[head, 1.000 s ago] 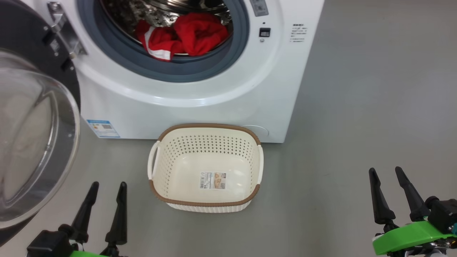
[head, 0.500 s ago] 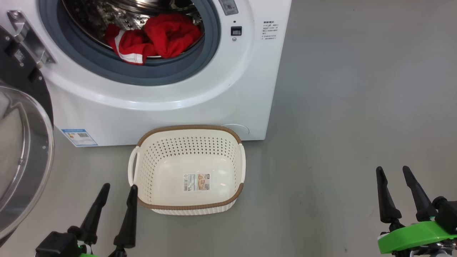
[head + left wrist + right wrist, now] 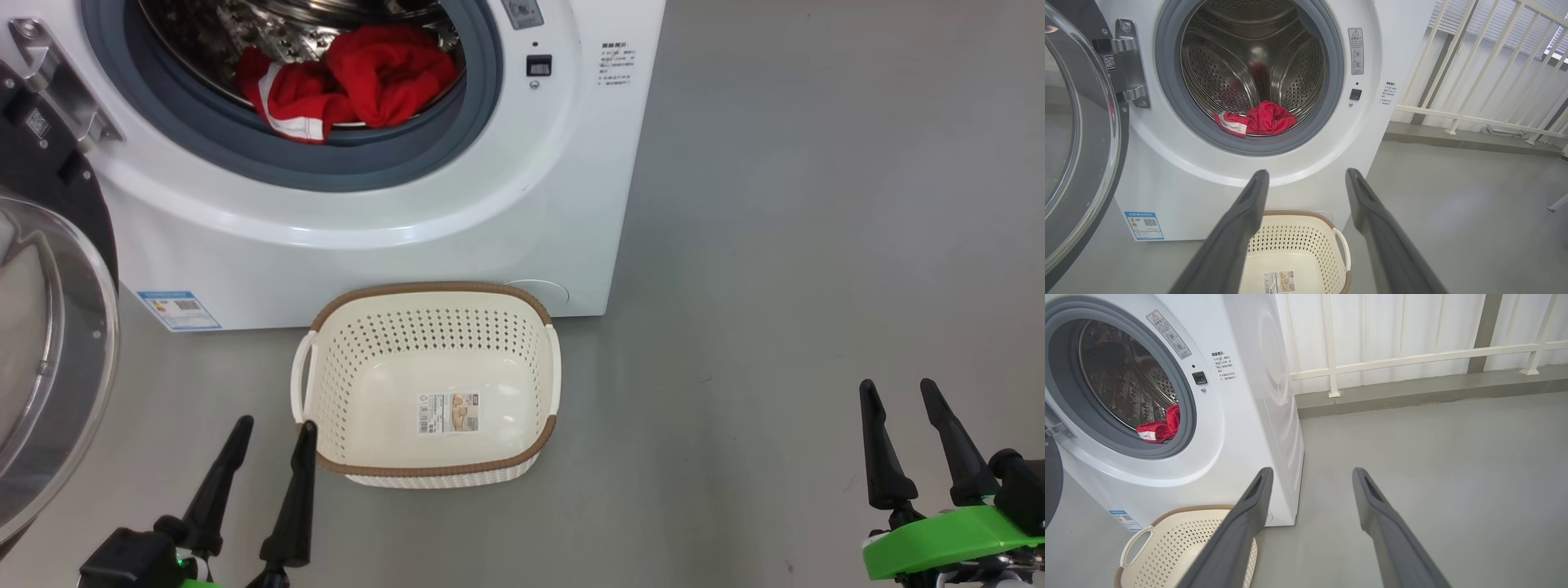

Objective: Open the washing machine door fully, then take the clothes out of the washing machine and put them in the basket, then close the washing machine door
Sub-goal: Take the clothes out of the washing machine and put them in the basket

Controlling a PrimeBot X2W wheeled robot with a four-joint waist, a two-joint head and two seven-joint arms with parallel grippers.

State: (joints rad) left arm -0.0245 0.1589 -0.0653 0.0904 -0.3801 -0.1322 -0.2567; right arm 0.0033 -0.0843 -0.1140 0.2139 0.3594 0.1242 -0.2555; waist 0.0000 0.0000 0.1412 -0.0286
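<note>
While door [image 3: 57, 343] stands wide, basket [image 3: 433, 288] sits by washer [image 3: 367, 261], open floor [image 3: 816, 245] R.

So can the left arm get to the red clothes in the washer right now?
Probably yes. The washing machine door is swung aside, the left gripper is open and empty, and the red clothes lie at the front of the drum with nothing blocking them.

1. A smooth grey floor [image 3: 816, 204] is stretching across the room, catching soft light.
2. A low grey kerb [image 3: 1412, 396] is running along its far edge.
3. A white railing [image 3: 1412, 360] is standing on that kerb, its posts rising before a pale wall [image 3: 1392, 326].
</note>
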